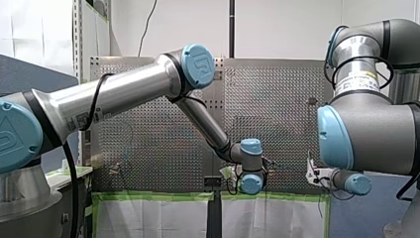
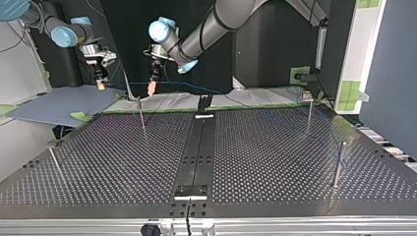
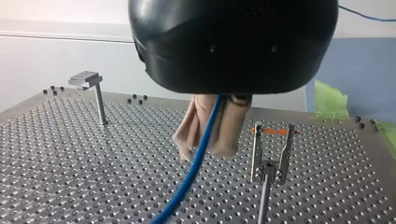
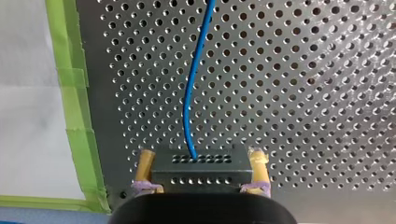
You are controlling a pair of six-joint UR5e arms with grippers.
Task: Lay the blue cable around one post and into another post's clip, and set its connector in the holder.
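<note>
In the left wrist view my left gripper (image 3: 205, 153) has its beige pads shut on the blue cable (image 3: 195, 164), which hangs down past them toward the perforated table (image 3: 93, 163). A forked clip post (image 3: 272, 156) stands just beside the pads. My right gripper (image 4: 201, 156), with yellow pads, is shut on the black connector block (image 4: 201, 173); the blue cable (image 4: 189, 93) runs out of the block's face. In the top view both grippers hang above the table's far edge, my left gripper (image 2: 151, 89) near a thin post (image 2: 141, 112) and my right gripper (image 2: 101, 83) further left.
More posts stand on the table: one at the top view's far right (image 2: 309, 109), one at the near right (image 2: 338, 164) and one with a flat head at the near left (image 2: 54, 160). A small bracket (image 2: 191, 191) sits at the near middle. Green tape (image 4: 74, 107) lines the edge.
</note>
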